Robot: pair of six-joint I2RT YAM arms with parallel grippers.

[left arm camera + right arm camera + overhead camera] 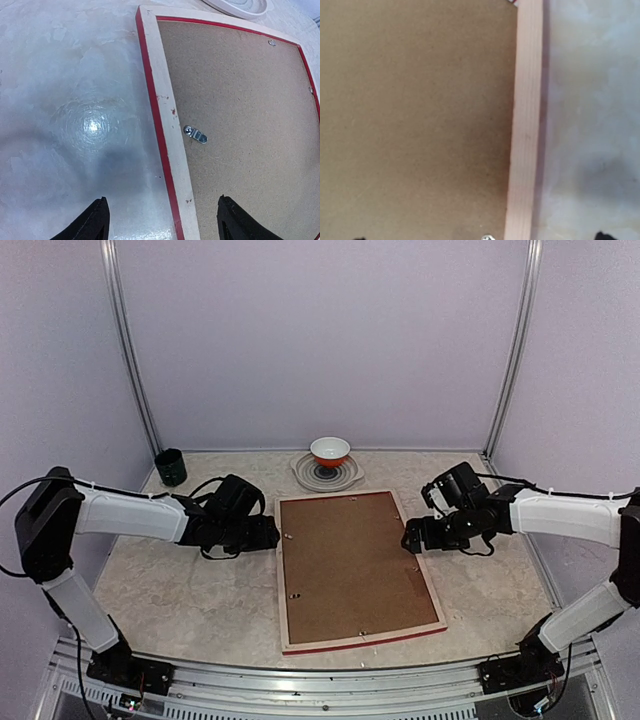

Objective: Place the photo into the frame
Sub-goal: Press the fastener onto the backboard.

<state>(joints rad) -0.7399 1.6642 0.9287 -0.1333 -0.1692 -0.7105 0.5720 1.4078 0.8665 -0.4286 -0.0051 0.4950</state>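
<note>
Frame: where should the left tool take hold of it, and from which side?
Grip the frame by its long left rail, coming down from above. It lies flat, back up, and the narrow pale rail fits inside the open left tool, which straddles it. Probably avoid the metal clip.

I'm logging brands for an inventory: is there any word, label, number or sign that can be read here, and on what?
None can be read in any view.
The frame and its brown backing are blank.
The bowl, plate and cup show no lettering.
The metal clip shows no readable stamp.
</note>
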